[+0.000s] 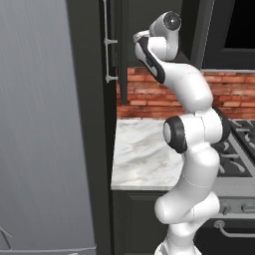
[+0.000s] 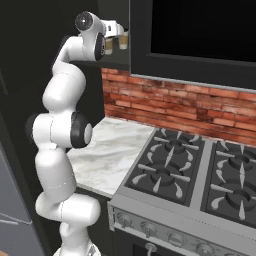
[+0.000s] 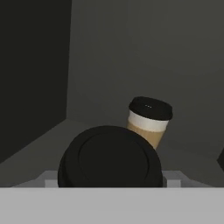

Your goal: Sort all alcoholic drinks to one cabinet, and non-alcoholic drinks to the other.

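Note:
My gripper (image 2: 120, 31) reaches high into an open upper cabinet (image 2: 116, 64) above the counter. In the hand view a tan paper coffee cup (image 3: 109, 157) with a dark brown lid sits right between the jaws of the gripper (image 3: 111, 181), which are still open around it. A second, matching cup (image 3: 148, 122) stands a little farther back on the cabinet floor (image 3: 48, 146). From the right base view both cups (image 2: 123, 41) (image 2: 108, 46) appear just under the hand. These are the non-alcoholic drinks. The alcoholic drinks are out of view.
The marble counter (image 1: 142, 149) lies below, with a gas stove (image 2: 200, 170) to its right and a brick wall (image 2: 165, 102) behind. A tall grey fridge (image 1: 40, 124) stands at the left. A dark cabinet door (image 1: 122, 55) hangs open beside the arm.

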Available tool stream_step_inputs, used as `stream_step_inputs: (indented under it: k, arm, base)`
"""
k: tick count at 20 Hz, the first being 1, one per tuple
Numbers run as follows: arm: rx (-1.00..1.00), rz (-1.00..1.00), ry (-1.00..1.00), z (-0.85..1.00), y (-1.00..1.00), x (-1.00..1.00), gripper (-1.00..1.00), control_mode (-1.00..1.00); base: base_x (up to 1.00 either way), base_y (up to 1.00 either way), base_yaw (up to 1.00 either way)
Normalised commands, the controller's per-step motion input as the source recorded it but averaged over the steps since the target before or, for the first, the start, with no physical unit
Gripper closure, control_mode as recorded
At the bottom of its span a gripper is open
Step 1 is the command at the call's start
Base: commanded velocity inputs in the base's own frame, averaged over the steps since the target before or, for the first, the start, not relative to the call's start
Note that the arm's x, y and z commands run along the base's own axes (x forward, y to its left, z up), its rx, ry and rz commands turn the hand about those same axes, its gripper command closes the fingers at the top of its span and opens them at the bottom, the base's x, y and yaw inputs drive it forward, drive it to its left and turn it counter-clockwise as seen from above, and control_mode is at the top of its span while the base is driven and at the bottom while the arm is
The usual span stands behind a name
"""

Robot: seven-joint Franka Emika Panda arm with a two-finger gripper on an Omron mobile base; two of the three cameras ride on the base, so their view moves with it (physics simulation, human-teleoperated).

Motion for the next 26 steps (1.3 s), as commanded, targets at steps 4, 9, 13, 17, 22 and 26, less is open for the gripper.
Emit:
stream_step_inputs:
  k: [4, 9, 13, 17, 22, 26]
  arm:
    - [0.00, 0.00, 0.01, -0.23, 0.00, 0.26, 1.00, -1.00]
    - [0.00, 0.00, 0.03, -0.34, 0.00, 0.25, 1.00, -1.00]
    - [0.00, 0.00, 0.01, -0.37, 0.00, 0.20, 1.00, -1.00]
    - [0.00, 0.00, 0.00, -0.34, 0.00, 0.18, 1.00, -1.00]
    - [0.00, 0.00, 0.00, -0.18, 0.00, 0.11, 1.00, -1.00]
    - [0.00, 0.00, 0.00, -0.13, 0.00, 0.07, 1.00, -1.00]
  base:
    - [0.00, 0.00, 0.00]
    - [0.00, 0.00, 0.00]
    - [0.00, 0.00, 0.00]
    - [0.00, 0.00, 0.00]
    - [0.00, 0.00, 0.00]
    - [0.00, 0.00, 0.00]
